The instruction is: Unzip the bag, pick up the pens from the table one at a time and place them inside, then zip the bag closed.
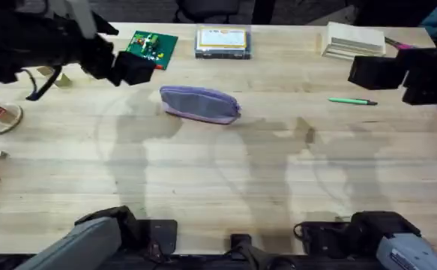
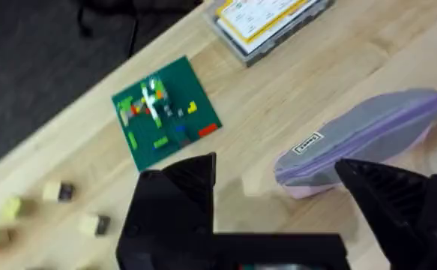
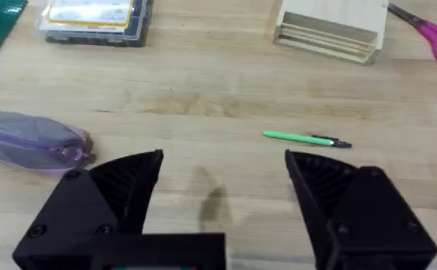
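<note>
one bag [image 1: 200,103] (zipped) and one pen [image 1: 351,100] lie apart; both claws gape wide, empty.

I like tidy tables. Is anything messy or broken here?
Nothing looks broken or spilled. The bag lies flat and zipped on the table, and one green pen rests apart to its right. Both grippers are open above the table, holding nothing.

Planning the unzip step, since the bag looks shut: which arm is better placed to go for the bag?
Probably the left. The left gripper hangs open just beside the bag, whereas the right gripper, also open, sits nearer the green pen.
</note>
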Robot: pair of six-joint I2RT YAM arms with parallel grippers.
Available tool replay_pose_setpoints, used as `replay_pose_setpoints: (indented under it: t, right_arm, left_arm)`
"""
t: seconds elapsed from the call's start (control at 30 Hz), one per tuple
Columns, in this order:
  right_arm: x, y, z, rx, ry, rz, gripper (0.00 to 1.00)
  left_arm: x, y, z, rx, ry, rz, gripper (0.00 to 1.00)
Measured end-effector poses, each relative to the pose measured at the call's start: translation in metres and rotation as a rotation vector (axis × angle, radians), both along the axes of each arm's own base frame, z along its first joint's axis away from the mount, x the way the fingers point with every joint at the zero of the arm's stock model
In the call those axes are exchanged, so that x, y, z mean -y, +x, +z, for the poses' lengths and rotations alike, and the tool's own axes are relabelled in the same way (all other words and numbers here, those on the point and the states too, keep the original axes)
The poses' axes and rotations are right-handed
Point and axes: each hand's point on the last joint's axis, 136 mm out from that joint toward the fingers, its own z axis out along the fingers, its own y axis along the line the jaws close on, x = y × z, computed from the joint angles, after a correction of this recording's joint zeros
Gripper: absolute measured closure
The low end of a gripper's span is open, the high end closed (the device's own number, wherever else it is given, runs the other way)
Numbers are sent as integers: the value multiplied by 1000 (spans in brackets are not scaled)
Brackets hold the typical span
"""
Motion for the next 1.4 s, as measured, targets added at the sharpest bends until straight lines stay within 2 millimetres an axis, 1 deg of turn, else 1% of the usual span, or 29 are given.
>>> replay_pose_setpoints:
  t: [0.1, 0.27, 0.47, 0.73, 0.83, 1.03, 1.17, 1.4]
  right_arm:
    - [0, -2, -3, -13, 0, 0, 4]
    - [0, -6, -8, -41, 0, 0, 4]
    - [0, -7, -10, -50, 0, 0, 3]
    - [0, -7, -10, -50, 0, 0, 4]
    - [0, -7, -10, -50, 0, 0, 3]
    - [0, -7, -10, -50, 0, 0, 3]
    - [0, -7, -10, -50, 0, 0, 3]
    - [0, -7, -10, -50, 0, 0, 3]
  left_arm:
    - [-4, -2, -2, 29, -8, -85, 8]
    - [0, -10, -19, 15, -37, -219, 8]
    - [4, -5, -35, 14, -45, -299, 8]
    - [5, -5, -37, 26, -41, -326, 8]
    - [7, -8, -38, 32, -25, -354, 7]
    - [12, -21, -45, 86, 84, -495, 7]
    - [12, -21, -47, 141, 158, -563, 7]
    - [11, -20, -53, 157, 189, -600, 8]
